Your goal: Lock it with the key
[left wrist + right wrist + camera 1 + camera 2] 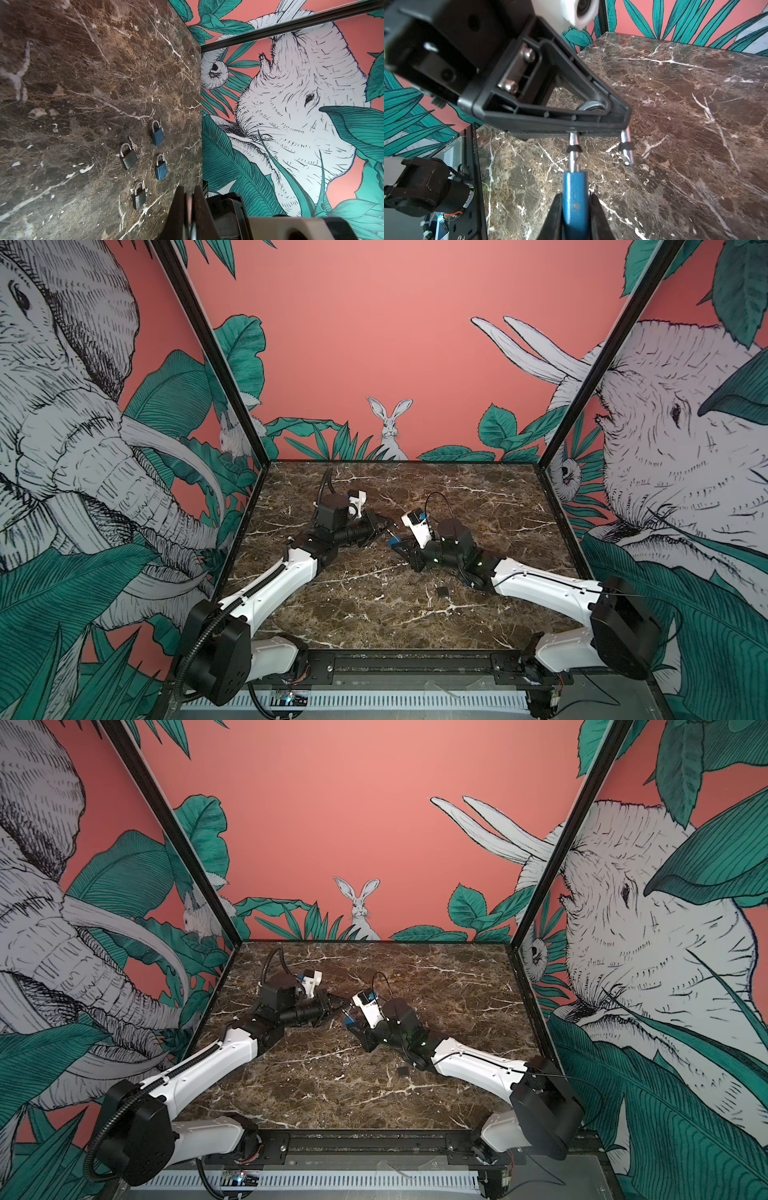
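Right gripper (575, 197): clamped on one blue padlock (574, 185).
Left gripper (189, 197): pinched shut on its open shackle (574, 143).
Grey padlocks (128, 159): two, lying on table (62, 93).
Loose blue padlocks (158, 136): two, beside them, near table edge.
Keys (131, 141): two seen, against grey ones.

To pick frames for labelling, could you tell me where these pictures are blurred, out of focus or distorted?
Right wrist view: the black left gripper blurs toward the lens, the blue metal padlock is soft too. Left wrist view: its fingers are soft. Both top views: in focus, painted side walls stretched.
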Robot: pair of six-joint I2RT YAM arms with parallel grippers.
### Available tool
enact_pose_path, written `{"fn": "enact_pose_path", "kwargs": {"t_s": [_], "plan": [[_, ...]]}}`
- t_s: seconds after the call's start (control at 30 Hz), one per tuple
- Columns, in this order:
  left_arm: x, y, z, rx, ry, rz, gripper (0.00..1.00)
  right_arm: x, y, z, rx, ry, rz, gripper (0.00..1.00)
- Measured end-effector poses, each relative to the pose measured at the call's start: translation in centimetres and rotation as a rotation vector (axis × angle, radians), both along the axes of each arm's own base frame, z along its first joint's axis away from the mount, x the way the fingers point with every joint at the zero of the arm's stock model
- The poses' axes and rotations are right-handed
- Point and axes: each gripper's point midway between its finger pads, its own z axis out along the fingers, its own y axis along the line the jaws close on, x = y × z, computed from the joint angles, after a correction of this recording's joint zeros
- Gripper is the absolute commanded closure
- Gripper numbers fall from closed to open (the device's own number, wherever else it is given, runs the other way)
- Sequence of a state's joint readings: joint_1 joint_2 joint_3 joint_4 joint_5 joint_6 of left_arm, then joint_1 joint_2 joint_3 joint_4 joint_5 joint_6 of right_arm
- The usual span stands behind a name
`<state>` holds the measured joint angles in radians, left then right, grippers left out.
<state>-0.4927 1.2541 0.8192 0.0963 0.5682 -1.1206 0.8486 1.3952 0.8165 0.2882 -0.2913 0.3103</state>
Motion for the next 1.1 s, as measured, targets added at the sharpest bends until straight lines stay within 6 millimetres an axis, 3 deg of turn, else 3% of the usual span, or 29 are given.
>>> {"fn": "enact_pose_path", "kwargs": {"t_s": [0.17,0.23,0.4,0.6,0.8,1.1], "plan": [[-0.3,0.1,0.5,0.013,-0.021,-0.006,1.00,-0.4,-0.2,0.3,0.000,0.005,0.011,1.00],[-0.4,0.1,0.9,0.032,-0.039,-0.016,0.82,-0.8,-0.4,0.7,0.000,0.007,0.019,1.00],[-0.4,0.9,3.2,0.107,-0.143,-0.014,0.68,-1.5,-1.3,0.9,-0.049,0.055,0.034,1.00],[-0.9,2.2,5.7,0.197,-0.295,-0.015,0.63,-3.2,-2.5,-0.1,-0.127,0.141,0.083,1.00],[-1.7,1.8,5.7,0.218,-0.368,-0.092,0.60,-5.0,-2.8,0.3,-0.100,0.230,0.174,1.00],[-3.5,0.2,4.9,0.150,-0.406,-0.241,0.58,-5.0,-3.5,2.0,0.017,0.353,0.231,1.00]]}}
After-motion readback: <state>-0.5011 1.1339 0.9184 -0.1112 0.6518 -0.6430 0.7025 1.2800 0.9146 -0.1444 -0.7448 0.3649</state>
